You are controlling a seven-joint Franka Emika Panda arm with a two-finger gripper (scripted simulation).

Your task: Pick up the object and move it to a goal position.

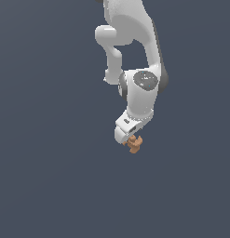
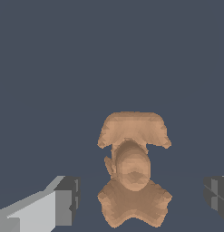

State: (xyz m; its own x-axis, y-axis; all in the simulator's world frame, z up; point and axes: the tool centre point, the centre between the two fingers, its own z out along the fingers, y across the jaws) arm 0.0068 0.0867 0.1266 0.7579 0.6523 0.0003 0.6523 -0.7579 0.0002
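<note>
Judging by its shape, the small matte orange-brown lumpy figurine (image 2: pixel 133 167) is probably light and rigid; the released pincer (image 2: pixel 143 197) should grip its narrow waist.

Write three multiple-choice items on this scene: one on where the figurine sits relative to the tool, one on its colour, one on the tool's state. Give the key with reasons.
1. Where is the figurine relative to the tool?
A. Between its two fingers, with gaps on both sides
B. Far off at the exterior view's left
C. On top of the arm's elbow

2. What colour is the figurine?
A. Bright green
B. Orange-brown
C. White

3. What state is the tool in?
A. Shut on the figurine
B. Shut on nothing
C. Open

Key:
1 A: in the wrist view, a finger shows on either side of it, and the exterior view puts it just below the tool's tip.
2 B: both views show it orange-brown.
3 C: the wrist view shows bare floor between each finger and the figurine.
</note>
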